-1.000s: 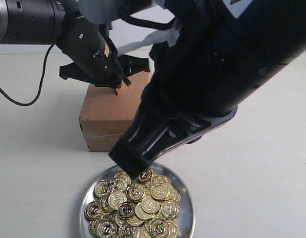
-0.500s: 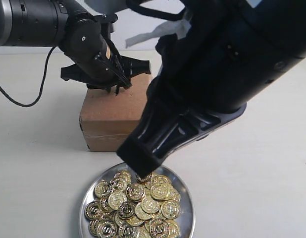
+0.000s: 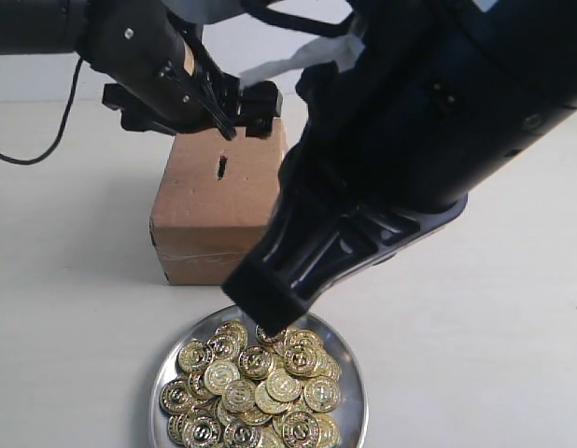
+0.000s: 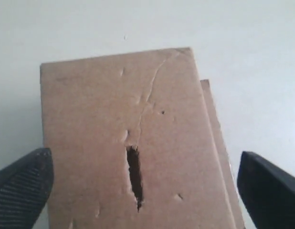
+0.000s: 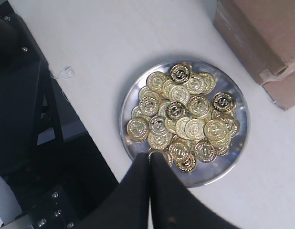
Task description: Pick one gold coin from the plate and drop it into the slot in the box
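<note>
Status: left hand [image 4: 145,179] spread, empty, over slot [image 4: 134,177] in box [image 3: 209,210], 12 o'clock of plate [image 5: 238,143]; right hand [image 5: 150,160] pressed together above coins [image 5: 185,119]; risk: closed fingers [image 5: 138,191] admit no coin, skid, scatter coins onto bench [image 3: 475,327].

The plate [image 5: 225,167] was polished, mirror-bright metal. The coins [image 5: 185,119] on it shone glossy gold, their faces embossed. The box [image 3: 200,210] was matt brown cardboard, dented and creased, its slot [image 4: 134,174] ragged-edged. The table [image 3: 74,317] looked smooth, pale and matt.
</note>
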Motion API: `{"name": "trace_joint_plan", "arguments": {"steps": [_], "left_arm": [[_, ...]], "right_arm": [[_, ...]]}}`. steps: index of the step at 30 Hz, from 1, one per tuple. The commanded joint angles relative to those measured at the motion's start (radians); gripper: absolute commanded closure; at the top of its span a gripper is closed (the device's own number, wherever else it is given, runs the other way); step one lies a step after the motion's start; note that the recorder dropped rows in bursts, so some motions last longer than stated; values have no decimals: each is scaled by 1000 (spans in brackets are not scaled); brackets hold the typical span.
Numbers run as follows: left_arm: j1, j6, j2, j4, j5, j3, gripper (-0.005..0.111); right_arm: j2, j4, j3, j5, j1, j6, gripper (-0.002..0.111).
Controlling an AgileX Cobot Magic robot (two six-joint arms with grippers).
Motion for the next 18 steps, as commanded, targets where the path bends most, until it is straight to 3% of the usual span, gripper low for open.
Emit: {"name": "trace_joint_plan", "arguments": {"steps": [1, 2, 4, 5, 6, 12, 13, 18], "left_arm": [[-3, 41, -93, 17, 15, -1, 9], [-3, 42, -109, 20, 26, -1, 14], [-3, 45, -133, 38, 60, -1, 36], [-3, 115, -158, 42, 107, -1, 80], [-3, 141, -172, 30, 124, -1, 105], [-3, 228, -395, 20, 208, 23, 102], [-14, 235, -483, 22, 201, 57, 107], [-65, 226, -845, 40, 29, 360, 107]], "right_arm": [[-8, -26, 3, -14, -1, -9, 108], [-8, -31, 3, -27, -1, -9, 108], [-9, -55, 3, -56, -1, -9, 108], [-17, -97, 3, -111, -1, -7, 108], [-19, -116, 3, -136, -1, -7, 108], [-56, -225, 3, -355, -1, -7, 108], [-62, -274, 3, -414, -1, 14, 108], [-108, -599, 100, -720, -1, 291, 108]]}}
